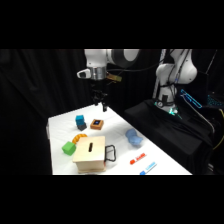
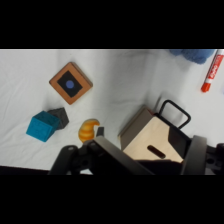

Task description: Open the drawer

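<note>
Gripper (image 1: 103, 106) hangs high behind the drawer (image 1: 105, 153) — grip unreadable from here — black loop handle (image 2: 175, 113) untouched, drawer shut.

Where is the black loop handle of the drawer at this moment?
In the side view the handle sticks out from the right face of the wooden box, near the table's front, facing the blue cloth.

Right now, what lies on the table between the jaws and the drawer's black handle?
In the side view, the small brown block with a blue top lies roughly between the gripper above and the drawer's handle; otherwise bare white table.
</note>
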You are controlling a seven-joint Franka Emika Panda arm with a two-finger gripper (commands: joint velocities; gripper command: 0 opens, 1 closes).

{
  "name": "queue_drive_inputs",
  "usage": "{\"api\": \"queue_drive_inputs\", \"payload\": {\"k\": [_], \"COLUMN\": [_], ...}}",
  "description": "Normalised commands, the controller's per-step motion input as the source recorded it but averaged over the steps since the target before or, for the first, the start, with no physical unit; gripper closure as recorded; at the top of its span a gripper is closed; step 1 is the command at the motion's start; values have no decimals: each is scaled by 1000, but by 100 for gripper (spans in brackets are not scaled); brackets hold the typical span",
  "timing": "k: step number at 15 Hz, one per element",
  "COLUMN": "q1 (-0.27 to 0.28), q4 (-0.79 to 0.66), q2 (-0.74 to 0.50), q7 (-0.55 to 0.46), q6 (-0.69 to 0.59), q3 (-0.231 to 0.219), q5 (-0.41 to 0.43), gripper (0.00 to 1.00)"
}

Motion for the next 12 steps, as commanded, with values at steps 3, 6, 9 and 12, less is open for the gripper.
{"api": "queue_drive_inputs", "payload": {"k": [3, 6, 9, 12], "q1": [-4, 29, 52, 53], "q4": [16, 58, 67, 10], "q2": [27, 72, 77, 37], "q7": [98, 318, 323, 275], "q6": [32, 69, 104, 205], "q3": [36, 55, 66, 52], "q5": [6, 24, 99, 154], "gripper": [0, 0, 0, 0]}}
